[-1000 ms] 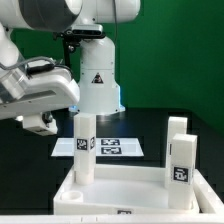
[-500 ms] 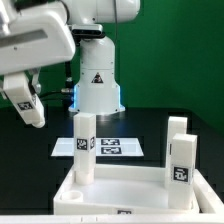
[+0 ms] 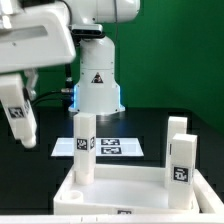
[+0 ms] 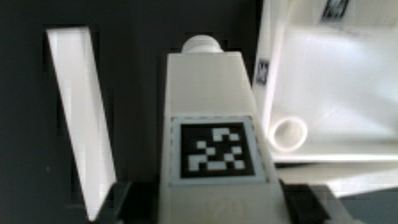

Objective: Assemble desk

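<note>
At the exterior view's left, the robot's two-finger gripper (image 3: 20, 122) hangs in the air above the black table (image 3: 30, 165). It is squeezed shut on a white square plastic leg with a black-and-white square tag (image 3: 19, 112). The leg tilts a little, and its lower end is off the table. It is well apart from the white plastic rimmed tabletop (image 3: 120, 190), out past the tabletop's side at the exterior view's left.

In the wrist view, the same leg (image 4: 217, 120) fills the middle, with its tag facing the camera and a small round peg at its far end. The dark gripper fingers (image 4: 121, 200) press on both sides of it.

The tabletop lies flat on the table, low in the exterior view. Three legs stand upright in its corners. One tagged leg (image 3: 86, 147) stands in the corner at the exterior view's left. A second tagged leg (image 3: 180, 160) stands in the near corner at the exterior view's right. A third leg (image 3: 177, 130) stands just behind the second one.

Behind the tabletop, the flat white marker board (image 3: 110, 146) lies on the table. Behind that stands the big white robot base (image 3: 96, 78), in front of a green wall (image 3: 180, 50).

In the wrist view, part of the tabletop (image 4: 338, 80) shows beside the held leg, with a round socket (image 4: 286, 131) in its corner. On the other side of the leg is a long white strip (image 4: 70, 110); I cannot tell what it is.
</note>
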